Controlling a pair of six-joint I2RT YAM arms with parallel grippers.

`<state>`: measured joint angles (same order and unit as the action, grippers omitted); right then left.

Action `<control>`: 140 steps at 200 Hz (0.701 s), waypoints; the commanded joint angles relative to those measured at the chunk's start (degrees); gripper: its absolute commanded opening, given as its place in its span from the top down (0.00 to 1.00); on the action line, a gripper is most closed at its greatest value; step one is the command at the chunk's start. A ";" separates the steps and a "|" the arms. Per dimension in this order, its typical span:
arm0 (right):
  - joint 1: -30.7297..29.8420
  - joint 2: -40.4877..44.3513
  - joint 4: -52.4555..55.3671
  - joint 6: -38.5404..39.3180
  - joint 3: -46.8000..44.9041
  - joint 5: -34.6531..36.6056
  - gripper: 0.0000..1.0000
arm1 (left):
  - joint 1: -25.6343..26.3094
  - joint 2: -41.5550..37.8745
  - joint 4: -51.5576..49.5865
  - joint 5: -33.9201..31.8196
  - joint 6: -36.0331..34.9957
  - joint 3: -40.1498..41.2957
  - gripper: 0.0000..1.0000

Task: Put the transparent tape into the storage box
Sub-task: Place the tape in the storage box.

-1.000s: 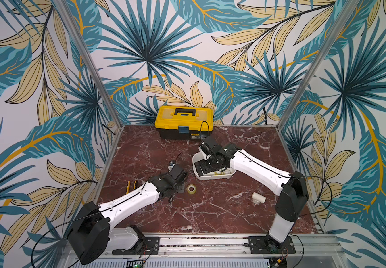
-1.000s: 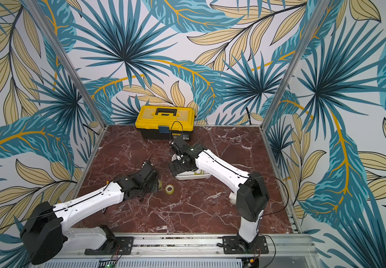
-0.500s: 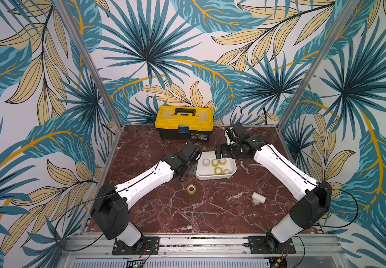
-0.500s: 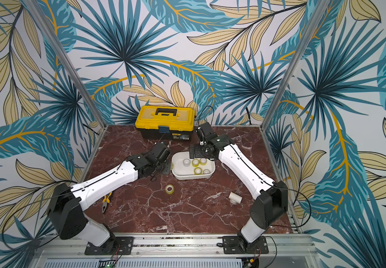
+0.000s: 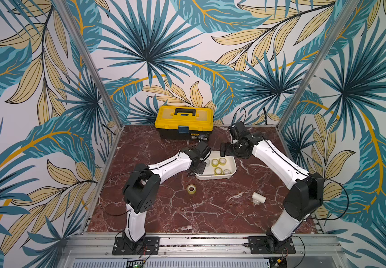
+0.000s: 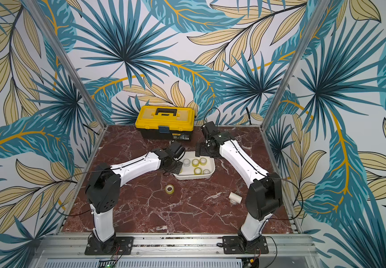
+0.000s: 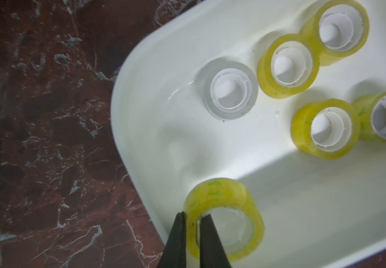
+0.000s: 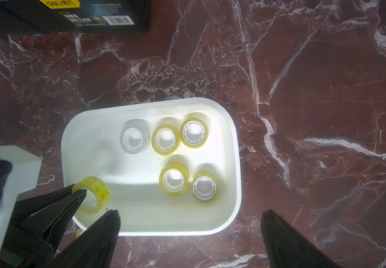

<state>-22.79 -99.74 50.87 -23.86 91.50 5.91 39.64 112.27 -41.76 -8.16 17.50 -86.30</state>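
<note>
Left hand: the left hand [image 7: 194, 214] is clamped on a yellow tape roll [image 7: 224, 199], with one finger inside the ring and one outside, pinching its wall.
Tape roll: it stands on edge just inside a rounded corner of the white box [image 7: 168, 148]. I cannot tell whether it touches the box floor.
Right hand: the right hand [image 8: 190, 215] hangs above the box with its fingers spread wide, holding nothing.
In the box: five others lie flat, one pale roll [image 7: 230, 92] and four yellow ones, all away from the left hand.
On the desk: a loose roll [image 5: 192, 188] lies flat on the desk [image 5: 210, 208] in front of the box, apart from both hands.
Around: a yellow toolbox [image 5: 183, 121] stands behind the box, and a white pipe fitting [image 5: 258, 198] lies near the right arm.
Hard to see: in both top views the left wrist covers the clamped roll and the fingers. The left wrist view cuts off one yellow roll at its border, and the right wrist view shows only a corner of the toolbox.
</note>
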 commanded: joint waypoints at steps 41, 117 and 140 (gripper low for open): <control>1.53 -3.29 0.46 -0.22 1.74 -1.94 0.00 | -0.35 5.48 1.28 3.89 -0.17 -5.04 1.00; 2.20 -5.25 0.48 -0.83 2.19 -3.26 0.00 | 0.05 10.39 2.32 8.46 0.92 -9.14 1.00; 2.17 -5.45 0.47 -0.92 2.19 -3.44 0.00 | 0.31 11.01 2.05 9.32 1.00 -9.53 1.00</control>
<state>-20.75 -104.01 50.87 -24.03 92.95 3.16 39.64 121.91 -40.23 -0.78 17.87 -92.88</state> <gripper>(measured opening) 0.994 0.122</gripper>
